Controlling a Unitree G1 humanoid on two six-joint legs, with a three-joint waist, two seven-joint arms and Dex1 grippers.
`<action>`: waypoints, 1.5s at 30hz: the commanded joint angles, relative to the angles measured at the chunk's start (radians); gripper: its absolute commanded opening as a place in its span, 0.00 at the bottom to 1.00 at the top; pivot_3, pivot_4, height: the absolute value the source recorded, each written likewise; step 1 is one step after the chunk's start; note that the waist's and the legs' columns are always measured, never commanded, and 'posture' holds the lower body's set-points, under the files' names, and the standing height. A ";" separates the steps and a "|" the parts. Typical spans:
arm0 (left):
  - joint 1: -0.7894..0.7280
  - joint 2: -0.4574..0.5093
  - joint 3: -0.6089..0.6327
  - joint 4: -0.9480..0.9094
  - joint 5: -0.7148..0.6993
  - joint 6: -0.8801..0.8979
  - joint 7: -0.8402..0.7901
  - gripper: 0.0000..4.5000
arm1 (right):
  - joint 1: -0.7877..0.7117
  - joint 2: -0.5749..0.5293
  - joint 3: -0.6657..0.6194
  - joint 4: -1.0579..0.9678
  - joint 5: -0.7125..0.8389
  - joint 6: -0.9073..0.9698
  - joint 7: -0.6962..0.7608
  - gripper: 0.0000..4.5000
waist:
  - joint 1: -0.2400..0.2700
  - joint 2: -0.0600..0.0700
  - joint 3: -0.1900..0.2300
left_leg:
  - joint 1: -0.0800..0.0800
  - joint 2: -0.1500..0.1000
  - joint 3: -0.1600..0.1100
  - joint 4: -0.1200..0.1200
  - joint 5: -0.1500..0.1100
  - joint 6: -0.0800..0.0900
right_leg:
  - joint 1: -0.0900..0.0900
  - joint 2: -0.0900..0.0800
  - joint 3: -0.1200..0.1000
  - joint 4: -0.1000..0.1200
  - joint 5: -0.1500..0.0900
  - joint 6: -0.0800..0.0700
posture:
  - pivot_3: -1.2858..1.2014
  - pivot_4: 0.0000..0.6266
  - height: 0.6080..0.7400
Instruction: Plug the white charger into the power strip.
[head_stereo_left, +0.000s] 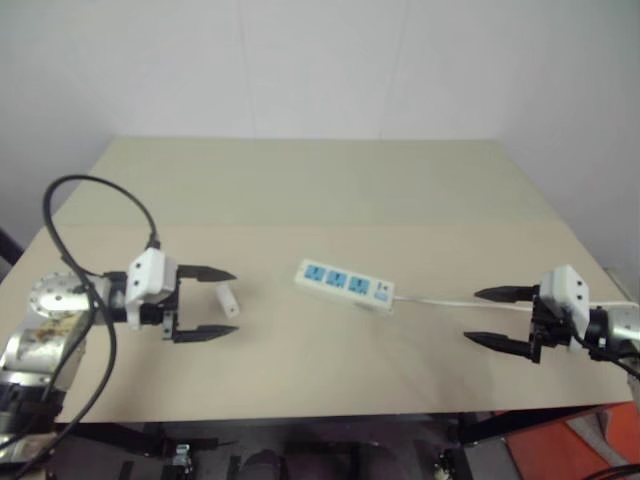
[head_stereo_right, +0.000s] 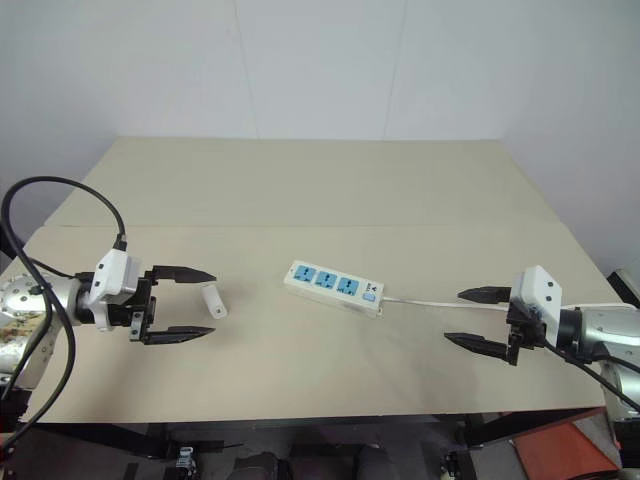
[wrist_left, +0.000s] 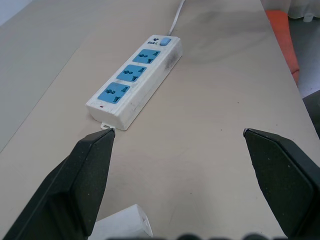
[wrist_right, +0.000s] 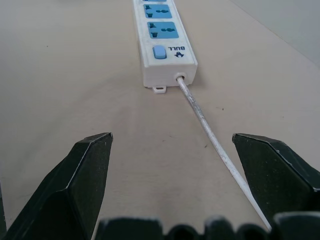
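At lower left of the head view, the left claw (head_stereo_left: 208, 303) is held level, pointing toward centre, spread wide and empty, with the charger (head_stereo_left: 228, 298) lying between its fingers on the surface (head_stereo_left: 330, 190). At lower right, the right claw (head_stereo_left: 497, 318) is likewise wide and empty, straddling the cord (head_stereo_left: 450, 299). The strip (head_stereo_left: 345, 284) lies at centre.

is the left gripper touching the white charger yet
Apart. In the right eye view the left gripper is open, and the white charger lies on the table between the fingertips with bare tabletop showing on both sides.

White charger (head_stereo_right: 212, 301) flat on table, apart from power strip (head_stereo_right: 334, 288).
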 joint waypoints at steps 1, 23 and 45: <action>-0.020 0.001 0.028 -0.018 -0.003 -0.014 0.002 1.00 | -0.002 -0.024 -0.037 -0.020 0.017 -0.006 0.002 1.00 | 0.000 0.000 0.000 | 0.000 0.000 0.000 0.000 0.000 0.000 | 0.000 0.000 0.000 0.000 0.000 0.000 | 0.52 0.24 1.00; -0.046 -0.010 0.011 -0.019 0.011 -0.004 0.009 1.00 | -0.141 0.105 0.087 0.059 -0.056 -0.069 -0.065 1.00 | -0.007 0.000 0.000 | 0.001 0.000 0.000 0.000 0.000 0.000 | 0.001 0.001 0.001 0.000 0.000 0.000 | 0.52 0.24 1.00; -0.061 -0.005 0.012 -0.034 0.040 -0.004 0.019 1.00 | -0.485 0.423 0.281 0.506 -0.213 -0.227 -0.119 1.00 | -0.004 0.000 0.000 | 0.000 0.000 0.001 -0.001 0.000 0.000 | 0.000 0.000 0.000 0.000 0.000 -0.001 | 0.52 0.24 1.00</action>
